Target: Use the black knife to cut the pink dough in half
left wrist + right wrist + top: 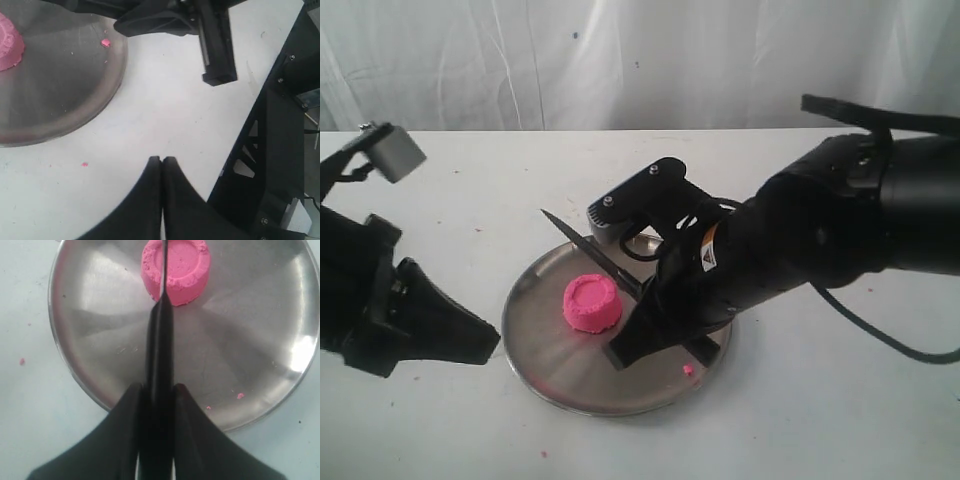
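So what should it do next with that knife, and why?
Probably press the black knife straight down. The right hand grips it with the blade lined up over the pink dough, close to its middle, and the dough sits whole on the steel plate, not yet cut.

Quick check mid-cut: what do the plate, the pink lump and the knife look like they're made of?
Plate: likely steel, brushed, with radial glare. Pink dough: soft matte putty, grainy crumbly edges. Black knife: matte black blade; metal or plastic unclear.
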You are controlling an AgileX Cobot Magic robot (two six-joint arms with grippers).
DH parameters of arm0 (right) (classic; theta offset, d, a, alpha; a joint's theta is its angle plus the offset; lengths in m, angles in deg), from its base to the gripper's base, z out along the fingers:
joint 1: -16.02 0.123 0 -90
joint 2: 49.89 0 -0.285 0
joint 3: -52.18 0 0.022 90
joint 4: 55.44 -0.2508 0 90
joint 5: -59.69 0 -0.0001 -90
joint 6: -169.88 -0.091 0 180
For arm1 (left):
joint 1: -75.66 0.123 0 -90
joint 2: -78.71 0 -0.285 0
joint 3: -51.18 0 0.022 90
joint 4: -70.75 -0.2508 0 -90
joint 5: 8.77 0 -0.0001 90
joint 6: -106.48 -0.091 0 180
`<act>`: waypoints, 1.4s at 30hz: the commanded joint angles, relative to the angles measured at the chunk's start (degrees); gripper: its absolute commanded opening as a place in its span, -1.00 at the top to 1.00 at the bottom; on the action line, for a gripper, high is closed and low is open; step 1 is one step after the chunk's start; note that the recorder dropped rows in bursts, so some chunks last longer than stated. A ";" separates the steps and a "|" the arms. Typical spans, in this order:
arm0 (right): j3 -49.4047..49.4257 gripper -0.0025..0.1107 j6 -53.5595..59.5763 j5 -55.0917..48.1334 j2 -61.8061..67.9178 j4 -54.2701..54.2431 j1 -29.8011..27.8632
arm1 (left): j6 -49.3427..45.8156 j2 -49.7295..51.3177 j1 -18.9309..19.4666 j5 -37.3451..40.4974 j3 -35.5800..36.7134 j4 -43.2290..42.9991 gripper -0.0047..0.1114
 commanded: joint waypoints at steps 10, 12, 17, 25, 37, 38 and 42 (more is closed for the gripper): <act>-6.40 0.96 0.68 -6.15 3.51 2.33 0.24 | -19.58 10.84 7.24 12.50 2.89 18.64 0.92; -6.40 0.96 0.68 -6.15 3.51 2.33 0.24 | -23.05 10.84 7.23 16.64 5.34 22.71 0.92; -6.52 0.96 0.68 -8.65 3.51 2.45 0.24 | -23.56 10.84 7.23 15.58 7.94 26.75 0.92; -7.92 0.96 2.17 -13.10 4.41 2.82 0.24 | -22.31 10.84 7.23 6.91 7.61 27.39 0.92; -11.20 0.96 2.63 -11.59 11.44 2.82 0.24 | -21.97 15.46 8.46 -6.03 -0.21 31.36 0.92; -11.20 0.96 2.63 -11.59 11.71 2.82 0.24 | -21.97 17.19 9.10 -4.97 -0.93 31.36 0.92; -11.20 0.96 2.63 -10.61 12.00 2.82 0.24 | -24.32 24.36 12.01 0.41 -4.48 31.99 0.92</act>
